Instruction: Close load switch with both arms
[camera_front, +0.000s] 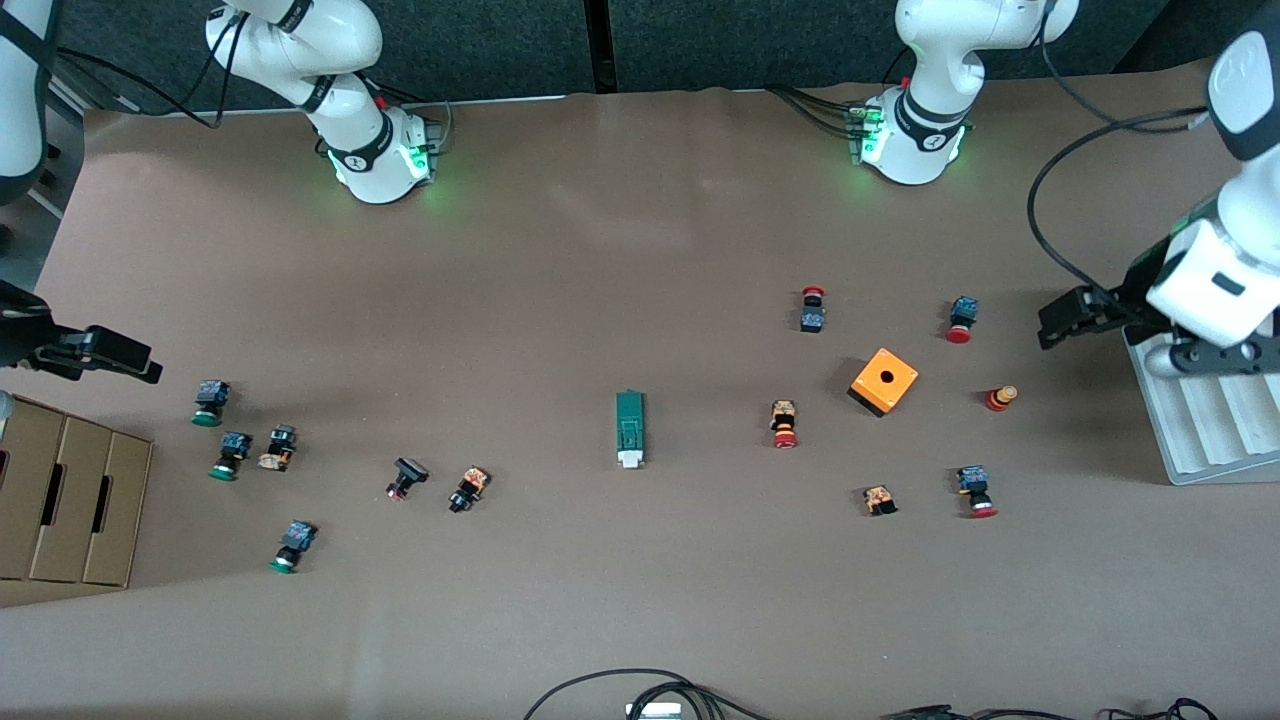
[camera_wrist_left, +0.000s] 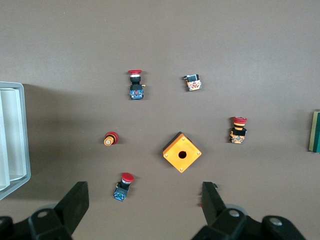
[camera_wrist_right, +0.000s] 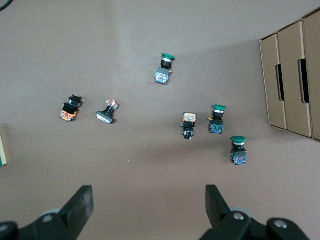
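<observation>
Brown surface (camera_front: 640, 250) carries the load switch (camera_front: 630, 428) at its middle, untouched. Left end effector (camera_front: 1062, 318) and right end effector (camera_front: 120, 355) hang over the end edges, fingers apart.

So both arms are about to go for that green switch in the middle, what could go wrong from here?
1. The load switch lies loose on the table, so a push on its white handle may just slide it unless one gripper braces it.
2. The left gripper sits open over the table's edge by the grey tray; its path may clip the orange box or a red push button.
3. The right gripper, also open, could sweep the green push buttons.
</observation>
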